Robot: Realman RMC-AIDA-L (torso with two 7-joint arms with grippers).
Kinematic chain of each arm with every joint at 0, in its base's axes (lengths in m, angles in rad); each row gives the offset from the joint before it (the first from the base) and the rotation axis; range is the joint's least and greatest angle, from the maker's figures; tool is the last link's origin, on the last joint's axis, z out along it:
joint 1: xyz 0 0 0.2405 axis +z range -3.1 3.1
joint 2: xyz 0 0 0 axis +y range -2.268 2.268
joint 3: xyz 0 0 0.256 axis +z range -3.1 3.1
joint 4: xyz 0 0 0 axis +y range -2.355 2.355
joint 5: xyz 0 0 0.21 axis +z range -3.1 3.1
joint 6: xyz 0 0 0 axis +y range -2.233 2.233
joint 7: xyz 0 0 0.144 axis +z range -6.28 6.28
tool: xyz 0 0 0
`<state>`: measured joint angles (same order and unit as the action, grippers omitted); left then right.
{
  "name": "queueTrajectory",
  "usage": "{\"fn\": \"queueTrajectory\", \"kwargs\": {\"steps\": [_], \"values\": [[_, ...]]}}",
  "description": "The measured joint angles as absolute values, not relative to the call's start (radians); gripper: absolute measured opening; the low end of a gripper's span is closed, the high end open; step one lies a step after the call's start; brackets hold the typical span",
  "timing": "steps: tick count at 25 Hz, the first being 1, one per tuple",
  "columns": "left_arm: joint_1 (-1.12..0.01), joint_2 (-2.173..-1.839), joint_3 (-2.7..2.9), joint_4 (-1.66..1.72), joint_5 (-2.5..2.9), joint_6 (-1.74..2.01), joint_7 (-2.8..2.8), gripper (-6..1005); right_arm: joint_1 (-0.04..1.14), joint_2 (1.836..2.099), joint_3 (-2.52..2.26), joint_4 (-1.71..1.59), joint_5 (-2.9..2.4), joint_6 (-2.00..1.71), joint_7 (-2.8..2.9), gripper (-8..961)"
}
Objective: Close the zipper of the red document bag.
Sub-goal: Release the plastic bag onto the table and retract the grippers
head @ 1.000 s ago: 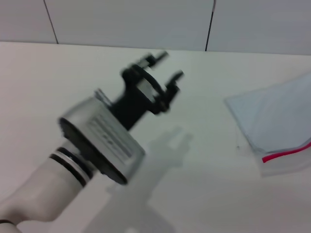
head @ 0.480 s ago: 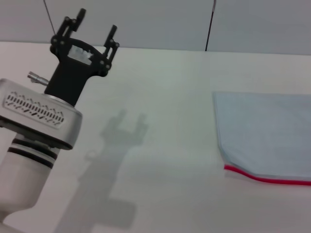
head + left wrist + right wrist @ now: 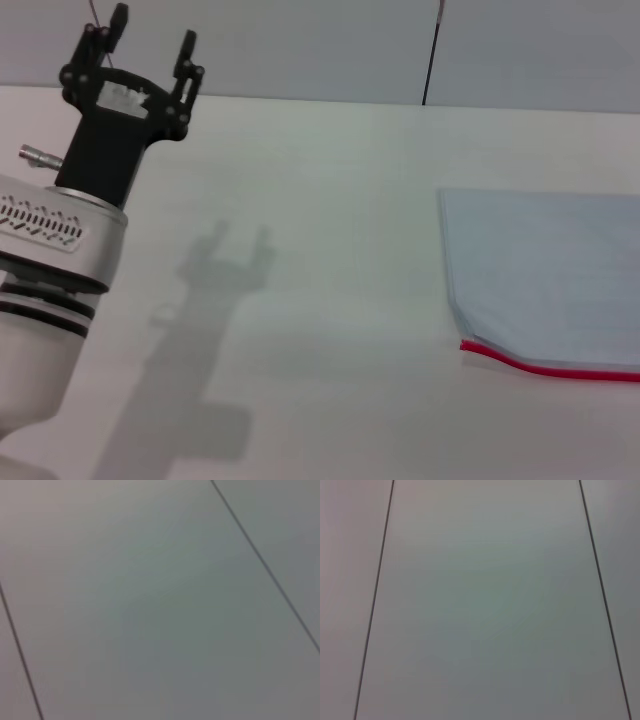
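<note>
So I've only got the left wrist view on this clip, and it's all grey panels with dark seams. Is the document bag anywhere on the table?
Observer: Yes. In the head view the red document bag lies flat on the white table, on the robot's right side, running off the picture's edge.
Operator: Which edge carries the zipper?
Observer: The zipper runs along the bag's long edge nearest the robot.
Operator: Where's the left gripper?
Observer: The left gripper is raised at the far left, fingers open and pointing up, well away from the bag.
Operator: And the right arm?
Observer: Not in the head view; its wrist camera shows only wall panels.
</note>
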<state>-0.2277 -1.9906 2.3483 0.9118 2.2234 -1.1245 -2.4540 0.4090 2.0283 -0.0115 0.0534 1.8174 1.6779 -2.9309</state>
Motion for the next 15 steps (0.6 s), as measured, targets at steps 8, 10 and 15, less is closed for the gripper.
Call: {"fn": "queueTrajectory", "kwargs": {"steps": [8, 10, 15], "values": [[-0.273, -1.998, 2.348, 0.810, 2.118, -1.206, -2.645, 628, 0.441, 2.031, -0.033, 0.062, 1.805, 1.600, -2.931, 889], [-0.287, -1.993, 2.348, 0.770, 2.119, -1.219, -2.751, 628, 0.448, 2.031, -0.035, 0.073, 1.804, 1.586, -2.931, 889], [-0.323, -1.990, 2.357, 0.649, 2.129, -1.280, -2.962, 628, 0.462, 2.032, -0.036, 0.083, 1.794, 1.571, -2.931, 888]]}}
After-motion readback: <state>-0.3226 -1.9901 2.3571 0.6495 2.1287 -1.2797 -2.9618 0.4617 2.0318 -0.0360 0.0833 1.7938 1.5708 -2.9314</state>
